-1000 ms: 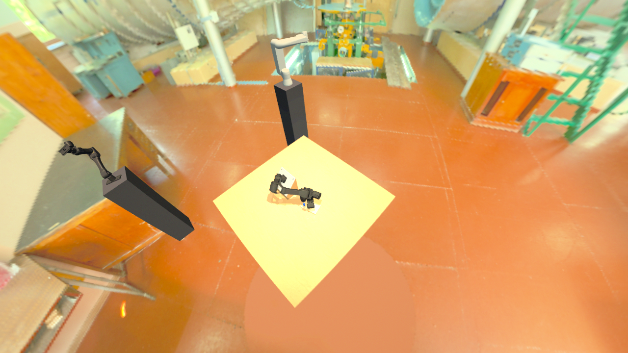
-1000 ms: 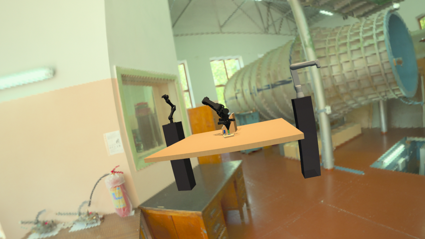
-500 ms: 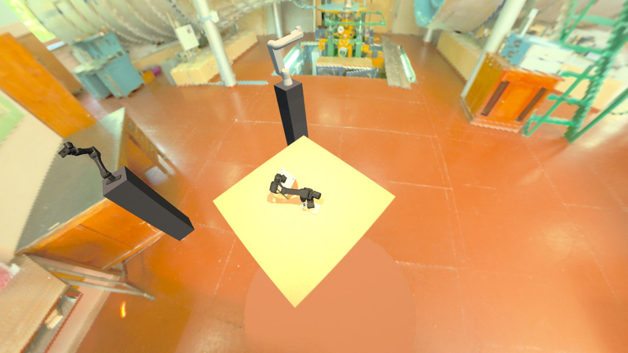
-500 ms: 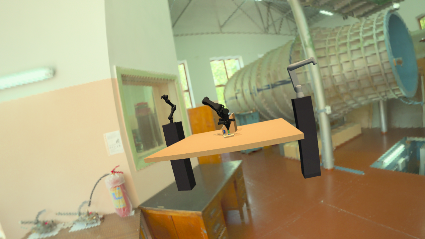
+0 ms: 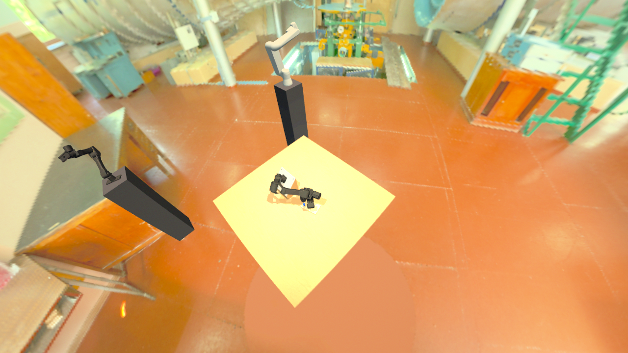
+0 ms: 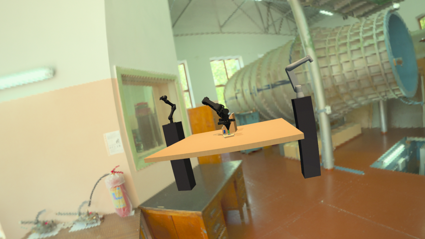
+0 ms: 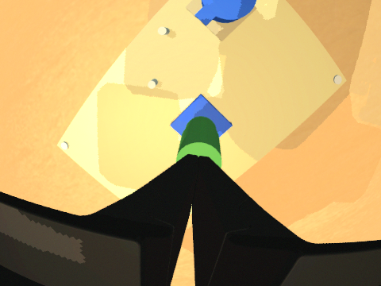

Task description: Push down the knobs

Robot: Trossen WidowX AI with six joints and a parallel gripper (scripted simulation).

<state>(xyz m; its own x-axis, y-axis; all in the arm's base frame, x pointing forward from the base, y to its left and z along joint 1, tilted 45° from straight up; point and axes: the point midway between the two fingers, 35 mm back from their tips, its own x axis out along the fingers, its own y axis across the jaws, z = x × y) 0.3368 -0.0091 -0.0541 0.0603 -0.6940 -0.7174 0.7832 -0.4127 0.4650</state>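
The pale yellow circuit board [image 7: 286, 75] [image 5: 314, 210] [image 6: 228, 136] stands on the table [image 5: 285, 245] [image 6: 261, 133]. In the wrist view a green knob [image 7: 199, 140] sits over a blue square potentiometer [image 7: 219, 122] near the board's middle. My gripper [image 7: 196, 167] [image 5: 309, 202] [image 6: 226, 128] is shut, with nothing between the fingers. Its closed tips rest on top of the green knob. How far down the knob sits cannot be told.
Two black pillars carrying robot arms stand at the table's edges [image 5: 290, 109] [image 5: 144, 201] [image 6: 305, 133] [image 6: 178, 154]. A tan wedge-shaped block [image 6: 233, 124] stands just behind the board by the arm's base. Small white screws dot the board [image 7: 338, 79].
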